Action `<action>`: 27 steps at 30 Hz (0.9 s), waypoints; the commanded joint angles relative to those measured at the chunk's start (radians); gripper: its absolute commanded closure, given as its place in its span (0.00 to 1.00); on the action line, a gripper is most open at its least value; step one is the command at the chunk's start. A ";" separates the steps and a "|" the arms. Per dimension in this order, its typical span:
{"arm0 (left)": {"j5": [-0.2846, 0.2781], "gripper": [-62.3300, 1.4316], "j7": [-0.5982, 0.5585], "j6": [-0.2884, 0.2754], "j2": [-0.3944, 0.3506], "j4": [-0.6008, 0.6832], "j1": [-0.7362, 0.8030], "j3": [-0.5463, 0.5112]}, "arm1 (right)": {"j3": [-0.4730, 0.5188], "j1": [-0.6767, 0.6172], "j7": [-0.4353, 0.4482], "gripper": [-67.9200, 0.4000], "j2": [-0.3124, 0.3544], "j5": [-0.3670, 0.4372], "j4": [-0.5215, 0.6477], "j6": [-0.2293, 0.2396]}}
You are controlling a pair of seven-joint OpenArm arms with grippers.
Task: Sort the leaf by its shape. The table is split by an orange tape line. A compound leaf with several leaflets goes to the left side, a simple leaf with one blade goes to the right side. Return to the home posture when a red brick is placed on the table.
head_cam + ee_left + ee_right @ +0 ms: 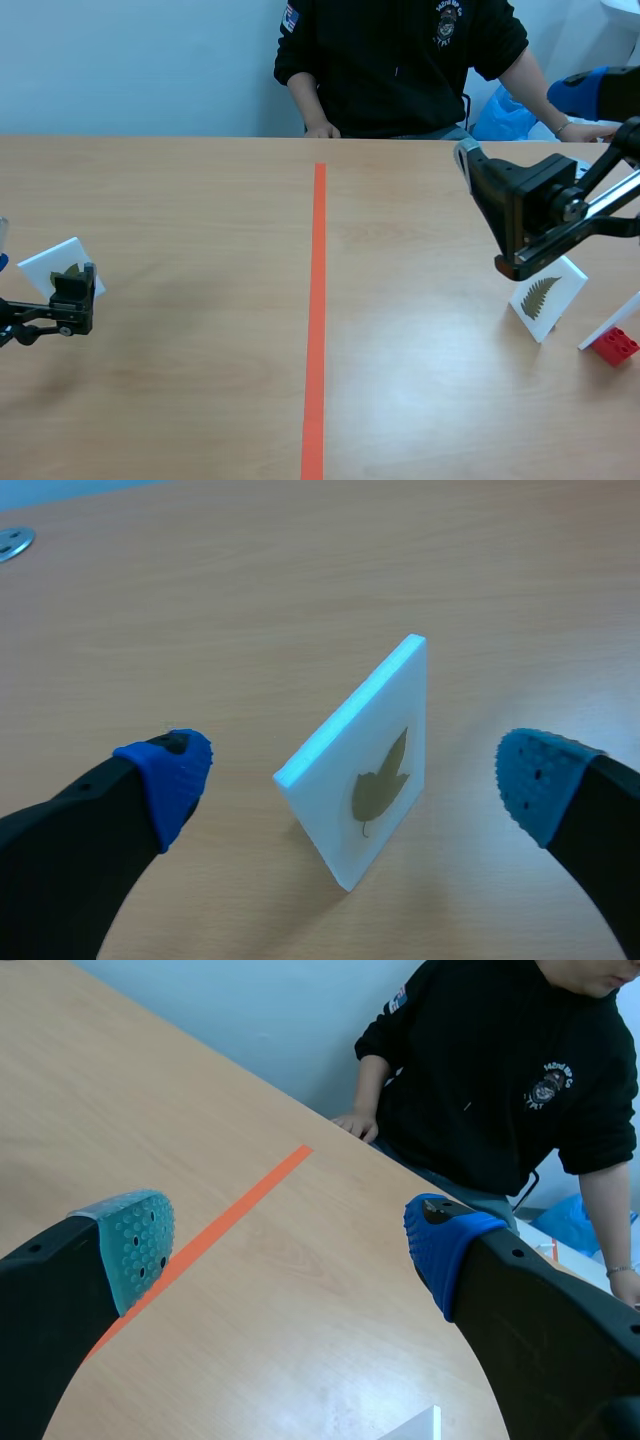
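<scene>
Inside the spread left gripper [355,777] leans a white card [400,700] bearing one lobed olive leaf [383,785]; right gripper [290,1248] gapes too.

Fern-leaf card [545,298] stood right of the orange tape line [315,320], red brick [614,346] near it. Left gripper [73,290] sat at a second leaf card [52,264], left on the tabletop [200,220].

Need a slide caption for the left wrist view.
Open left claw flanks a standing white card printed with a single-blade leaf, on the wooden table.
</scene>
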 commanded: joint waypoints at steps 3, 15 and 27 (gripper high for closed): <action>-0.002 0.00 -0.020 0.005 -0.013 0.040 -0.011 -0.011 | 0.011 0.012 0.015 0.30 0.005 0.003 0.000 -0.008; 0.047 0.00 0.016 0.001 -0.123 0.534 0.187 -0.042 | 0.011 0.012 0.015 0.30 0.006 0.003 0.000 -0.008; 0.047 0.00 0.020 -0.014 -0.105 0.900 0.416 -0.052 | 0.011 0.012 0.015 0.30 0.006 0.003 0.000 -0.007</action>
